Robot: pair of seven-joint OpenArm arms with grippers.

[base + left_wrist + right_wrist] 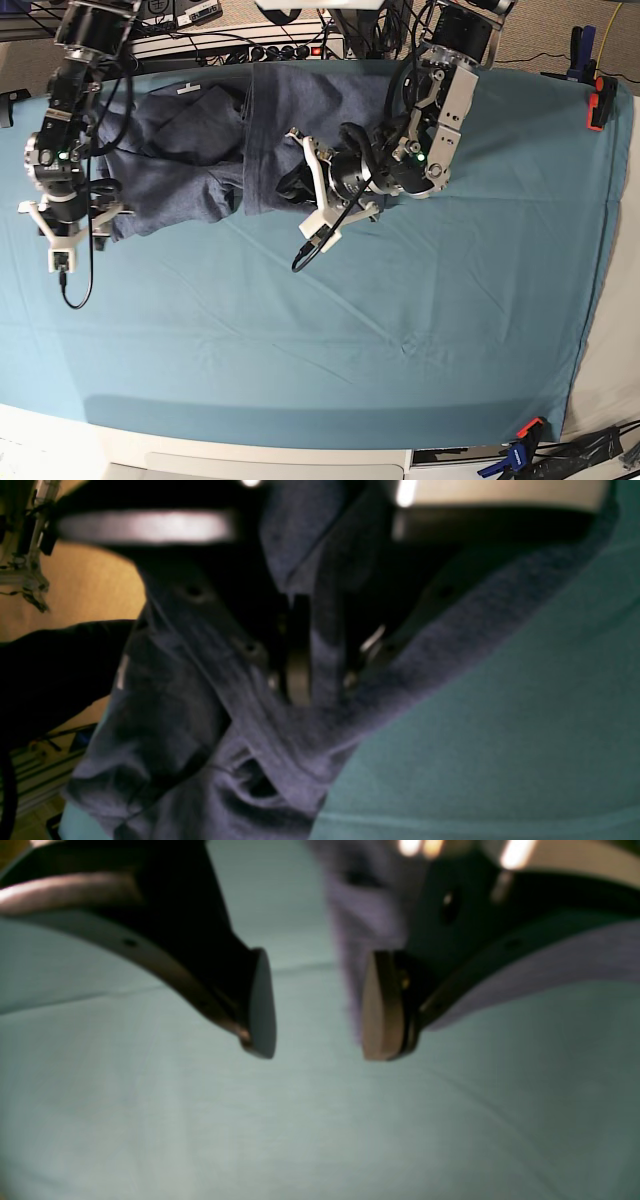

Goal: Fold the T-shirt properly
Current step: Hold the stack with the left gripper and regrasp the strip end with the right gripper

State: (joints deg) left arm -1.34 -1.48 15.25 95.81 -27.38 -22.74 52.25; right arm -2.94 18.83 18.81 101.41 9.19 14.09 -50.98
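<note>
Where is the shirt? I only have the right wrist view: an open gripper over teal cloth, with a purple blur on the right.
Observer: The shirt lies crumpled along the far side of the cloth. The right gripper hangs beside its near corner.
Operator: Is the other arm holding it?
Observer: Yes. The left wrist view shows the left gripper shut on a fold of the shirt.
</note>
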